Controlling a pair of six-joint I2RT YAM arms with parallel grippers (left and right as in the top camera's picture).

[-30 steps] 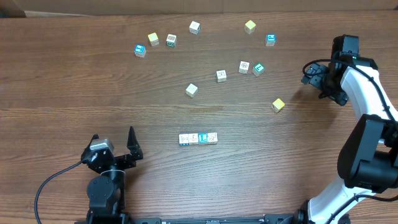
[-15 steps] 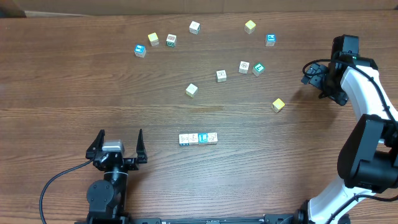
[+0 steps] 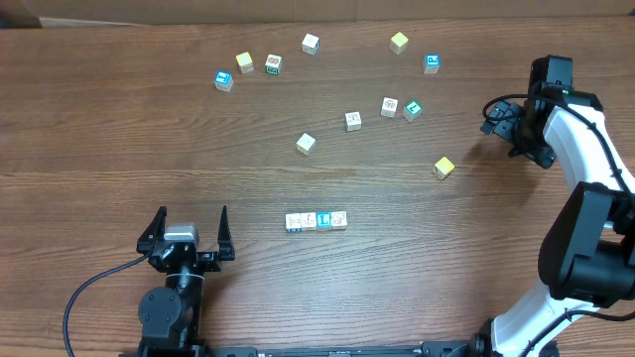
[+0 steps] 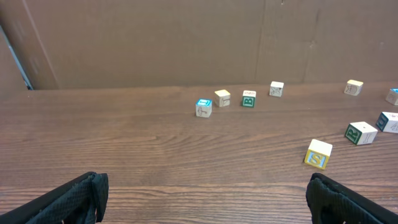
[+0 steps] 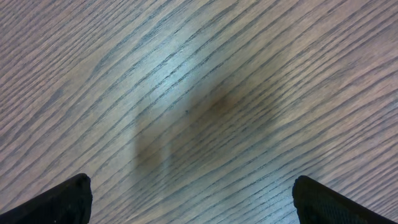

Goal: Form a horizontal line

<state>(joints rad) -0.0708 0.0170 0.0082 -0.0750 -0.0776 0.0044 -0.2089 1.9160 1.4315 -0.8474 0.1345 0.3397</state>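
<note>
The horizontal line [image 3: 317,220] is a row of small letter cubes touching side by side near the table's front middle; one face shows a blue "L". My left gripper [image 3: 190,220] stands open to the left of the row, apart from it, with nothing between its fingers. In the left wrist view its black fingers [image 4: 68,199] frame bare wood, and the row is out of that view. My right gripper [image 3: 499,127] is open at the far right, over bare table. The right wrist view shows only wood grain between its fingertips [image 5: 56,202].
Loose cubes are scattered across the far half: a blue one [image 3: 224,80], yellow ones [image 3: 244,62] [image 3: 399,42] [image 3: 444,168], a green one [image 3: 413,110] and a pale one [image 3: 306,144]. The left wrist view shows a yellow cube [image 4: 318,154] and a brown wall behind the table.
The left gripper has swung round and shifted slightly right, so it faces squarely away from the table's front edge; it has been still for the last half second. The right arm and cubes have not moved.
</note>
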